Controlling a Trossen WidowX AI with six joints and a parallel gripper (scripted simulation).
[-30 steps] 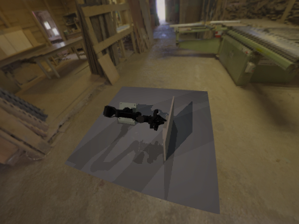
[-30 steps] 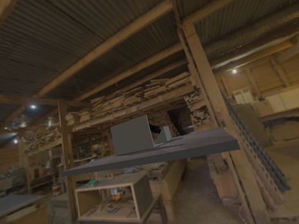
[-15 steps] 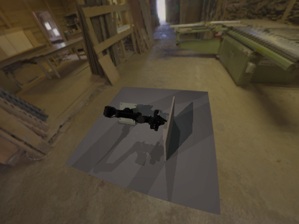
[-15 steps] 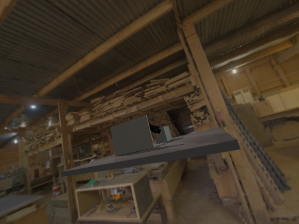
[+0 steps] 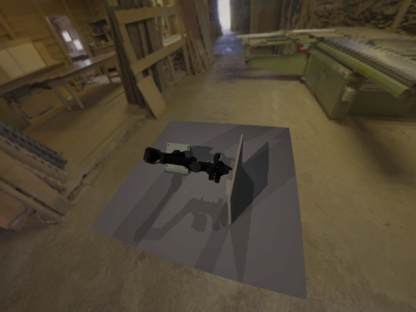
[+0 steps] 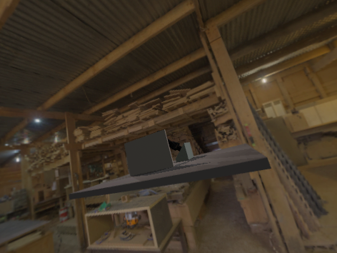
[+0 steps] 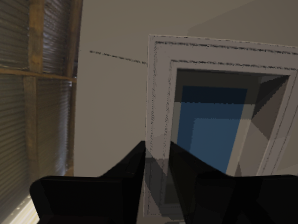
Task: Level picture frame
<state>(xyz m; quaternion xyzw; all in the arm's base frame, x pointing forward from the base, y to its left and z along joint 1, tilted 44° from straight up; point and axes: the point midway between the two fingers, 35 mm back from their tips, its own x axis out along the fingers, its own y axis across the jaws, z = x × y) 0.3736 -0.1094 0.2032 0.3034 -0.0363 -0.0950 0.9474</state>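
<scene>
The picture frame (image 7: 159,100) has a pale grey moulded border around a blue picture. It is against the pale wall panel (image 7: 112,110) (image 5: 235,176) (image 6: 148,154). In the wrist view its top edge slopes slightly down to the right and its left bar stands nearly upright. In the top view it shows only as a thin sliver. My gripper (image 7: 156,145) (image 5: 230,169) is shut on the frame's left bar, one finger on each side. The screw and the notched strip are hidden behind the frame.
A thin dark dashed line (image 7: 117,57) on the panel runs to the frame's upper left edge. The arm's pale base plate (image 5: 178,170) stands behind the gripper on the grey table top (image 5: 273,247) (image 6: 221,162). The panel stands upright on that top.
</scene>
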